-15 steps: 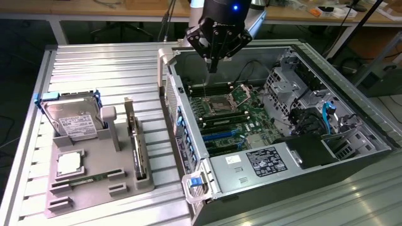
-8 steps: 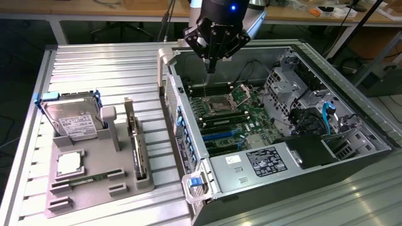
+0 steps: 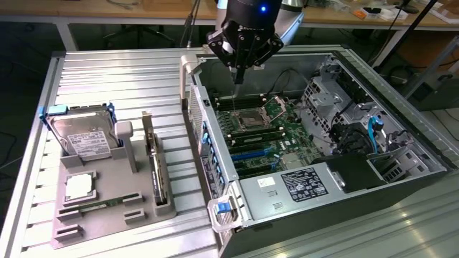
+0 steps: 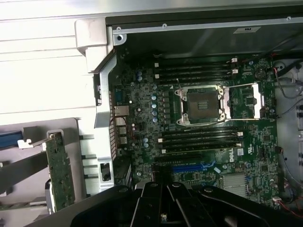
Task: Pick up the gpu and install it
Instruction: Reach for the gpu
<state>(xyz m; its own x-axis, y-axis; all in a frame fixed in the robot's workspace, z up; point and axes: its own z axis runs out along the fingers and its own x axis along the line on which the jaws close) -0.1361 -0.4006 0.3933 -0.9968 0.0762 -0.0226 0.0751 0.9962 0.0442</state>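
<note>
Pre-pick: pincer (image 3: 237, 79) closed, empty, upper centre above case (image 3: 208, 134); gpu (image 3: 155, 161) untouched in holder (image 3: 107, 215), lower left. Needs moving there, opening.

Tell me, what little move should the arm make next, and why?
Probably swing toward the exterior view's left, to above the gpu. The gripper hangs shut and empty over the open computer case, while the gpu stands on edge in the gray holder outside it, not yet picked up.
</note>
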